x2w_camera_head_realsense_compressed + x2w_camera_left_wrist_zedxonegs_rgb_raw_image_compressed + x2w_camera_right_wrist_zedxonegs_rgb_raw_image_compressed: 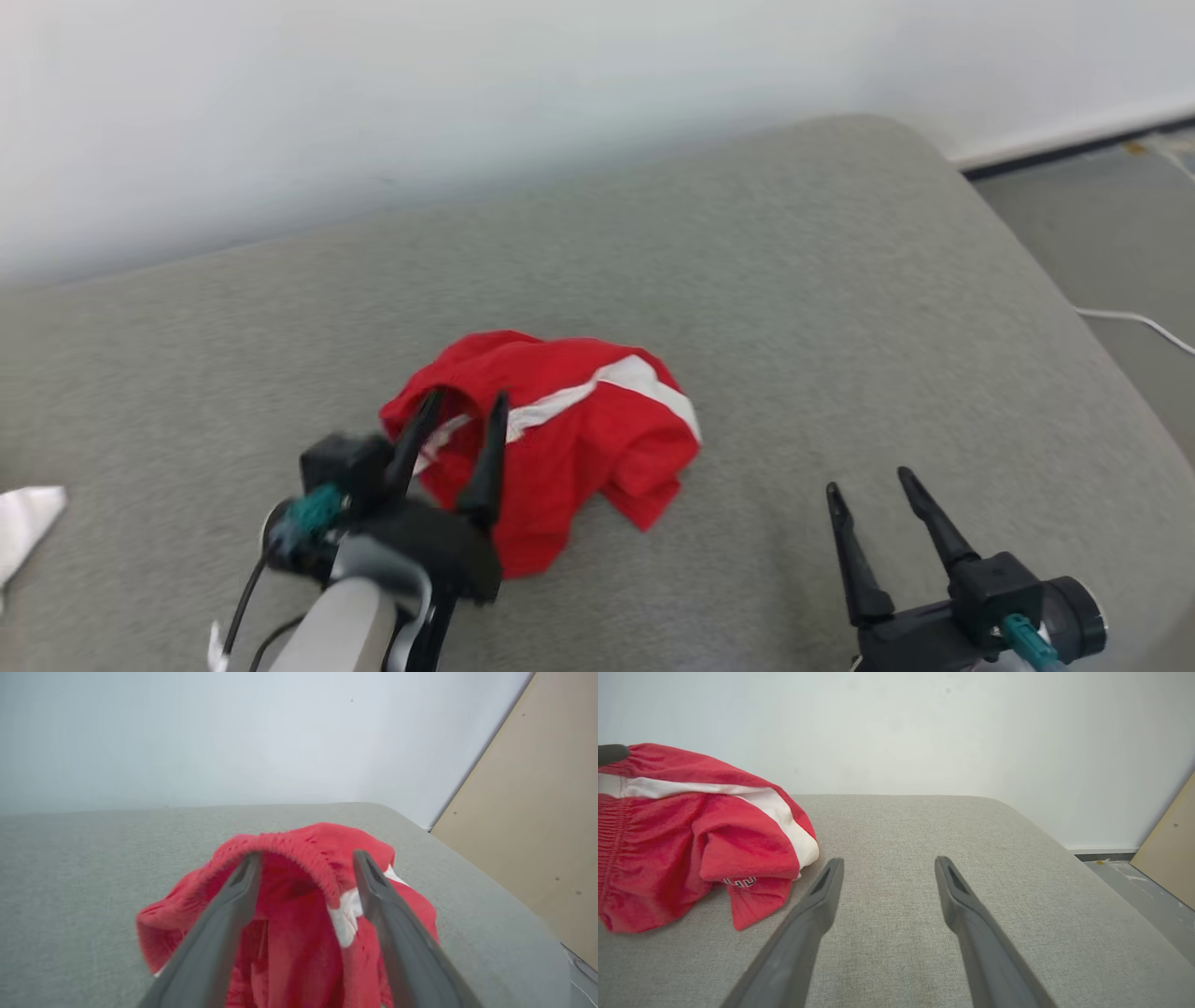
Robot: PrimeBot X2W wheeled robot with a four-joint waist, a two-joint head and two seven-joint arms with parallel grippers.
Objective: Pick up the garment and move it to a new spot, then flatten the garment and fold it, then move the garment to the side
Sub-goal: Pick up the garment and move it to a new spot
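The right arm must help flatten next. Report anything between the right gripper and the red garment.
Nothing visible does. Only bare grey cushion separates the right gripper from the red garment, crumpled to its left. The left gripper, jaws open, is at the garment's left side, out of that path.

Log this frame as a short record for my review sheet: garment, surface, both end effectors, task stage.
garment: red with a white stripe, crumpled in a heap
surface: grey cushion, garment lying on it
left end effector: open, fingers astride the garment's bunched edge, not clamping it
right end effector: open, over bare cushion to the garment's right, apart from it
task stage: not yet flattened or folded
other: white cloth at the left edge
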